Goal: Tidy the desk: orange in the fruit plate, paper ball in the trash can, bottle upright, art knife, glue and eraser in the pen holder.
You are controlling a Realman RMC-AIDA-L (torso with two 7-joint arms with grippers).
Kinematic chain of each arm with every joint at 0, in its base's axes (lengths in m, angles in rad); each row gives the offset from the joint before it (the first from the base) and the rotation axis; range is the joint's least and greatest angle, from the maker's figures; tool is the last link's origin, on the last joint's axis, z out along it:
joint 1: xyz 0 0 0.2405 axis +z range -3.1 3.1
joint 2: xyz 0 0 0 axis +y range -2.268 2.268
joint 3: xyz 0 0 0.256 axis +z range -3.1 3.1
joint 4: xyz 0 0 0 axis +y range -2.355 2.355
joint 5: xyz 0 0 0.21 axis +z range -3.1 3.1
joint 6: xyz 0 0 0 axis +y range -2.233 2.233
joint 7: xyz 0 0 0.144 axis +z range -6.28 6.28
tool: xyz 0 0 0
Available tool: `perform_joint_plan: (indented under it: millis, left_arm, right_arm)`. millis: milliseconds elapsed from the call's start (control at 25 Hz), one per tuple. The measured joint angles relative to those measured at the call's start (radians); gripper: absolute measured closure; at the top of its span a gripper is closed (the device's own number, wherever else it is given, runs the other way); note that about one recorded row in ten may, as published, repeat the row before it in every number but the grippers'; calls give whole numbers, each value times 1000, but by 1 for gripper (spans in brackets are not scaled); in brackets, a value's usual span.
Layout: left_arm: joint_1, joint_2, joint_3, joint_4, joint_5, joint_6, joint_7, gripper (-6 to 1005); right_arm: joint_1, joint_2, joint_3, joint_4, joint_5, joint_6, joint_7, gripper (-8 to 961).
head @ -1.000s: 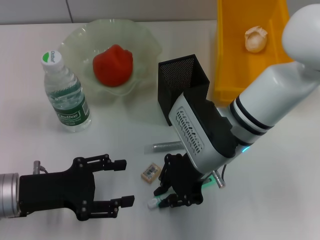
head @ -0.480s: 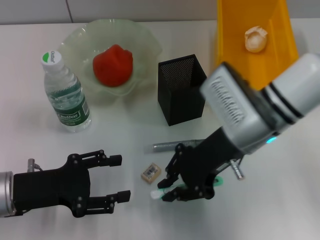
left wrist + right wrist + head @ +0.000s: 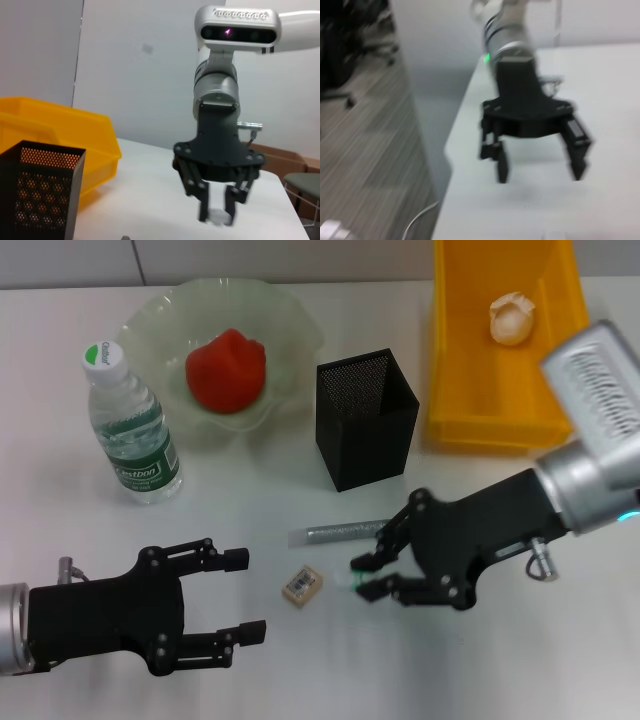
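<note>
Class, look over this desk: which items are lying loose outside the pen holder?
The eraser and the grey art knife lie flat on the table in front of the pen holder; the right hand holds the glue.

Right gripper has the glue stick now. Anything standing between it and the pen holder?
Nothing visible does. The right gripper holds the glue stick just in front of the pen holder; only the art knife lies flat on the desk between them.

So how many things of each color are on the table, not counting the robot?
Red: 1, the orange
Green: 2, fruit plate, glue
Black: 1, pen holder
Yellow: 1, trash can
Clear: 1, bottle
White: 1, paper ball
Grey: 1, art knife
Tan: 1, eraser
Total: 9
</note>
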Motion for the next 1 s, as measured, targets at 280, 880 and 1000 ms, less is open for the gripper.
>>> perform_joint_plan:
  millis: [280, 880, 1000]
  left_arm:
    - [-1, -10, -15, 0, -1, 4, 4, 216]
    - [-10, -28, -34, -50, -65, 7, 24, 216]
    - [-10, -28, -34, -65, -75, 5, 35, 216]
  right_arm:
    - [-28, 3, 235, 157, 63, -26, -125, 780]
    - [1, 8, 344, 440, 388, 46, -181, 779]
    - [14, 9, 345, 488, 455, 84, -178, 779]
